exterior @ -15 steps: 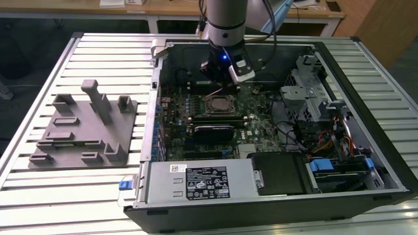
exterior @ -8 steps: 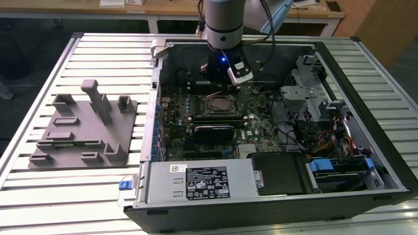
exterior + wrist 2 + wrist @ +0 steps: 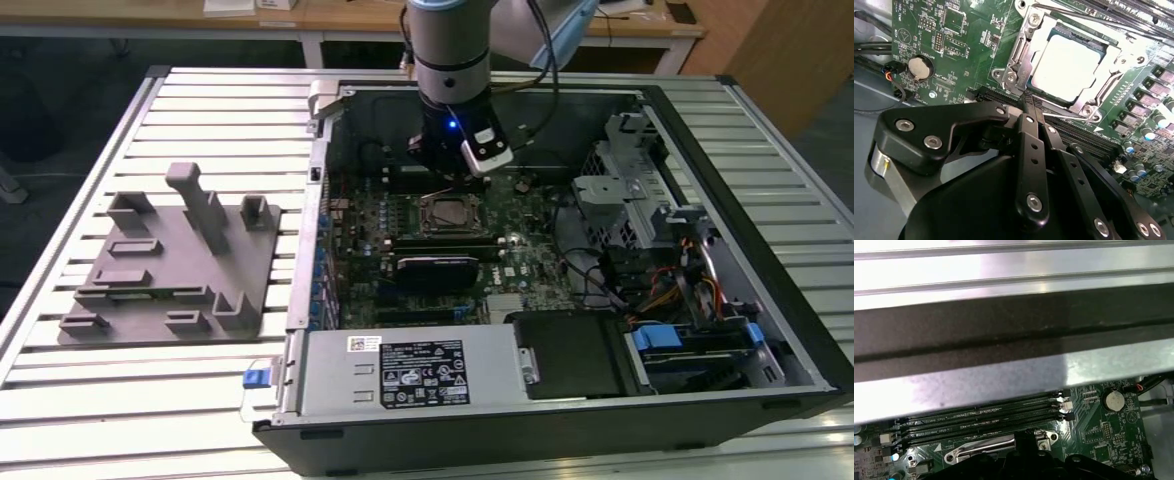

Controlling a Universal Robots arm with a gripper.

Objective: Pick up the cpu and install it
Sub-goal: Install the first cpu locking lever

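1. The black metal gripper (image 3: pixel 1030 107) has its jaws pressed together with nothing between them; in the second wrist view the two finger bars run side by side and meet at a narrow tip just beside the near edge of the socket frame.
2. The cpu (image 3: pixel 1066 67), a small flat square chip with a shiny silver-grey metal top, is already lying in the black square motherboard socket with its bright metal frame (image 3: pixel 1019 55). It looks level and square to the opening, with the frame around it, not over it (whether it is fully seated I cannot tell from here).
3. My judgement is that the placing is done and the empty tip is hovering near the frame's edge. To do this step well, the tip should stay off the chip's top and touch only the frame or its lever, coming straight and slow so nothing nudges the chip askew.
4. Further out, the green motherboard (image 3: pixel 969 30) carries a round silver coin battery (image 3: pixel 920 67) and long black memory slots (image 3: pixel 979 422).
5. In the exterior view the arm stands over the open black computer case (image 3: pixel 561 430), and the grey plastic fixture block (image 3: pixel 174 260) sits well apart on the slatted metal table (image 3: pixel 134 400), at the exterior view's left.
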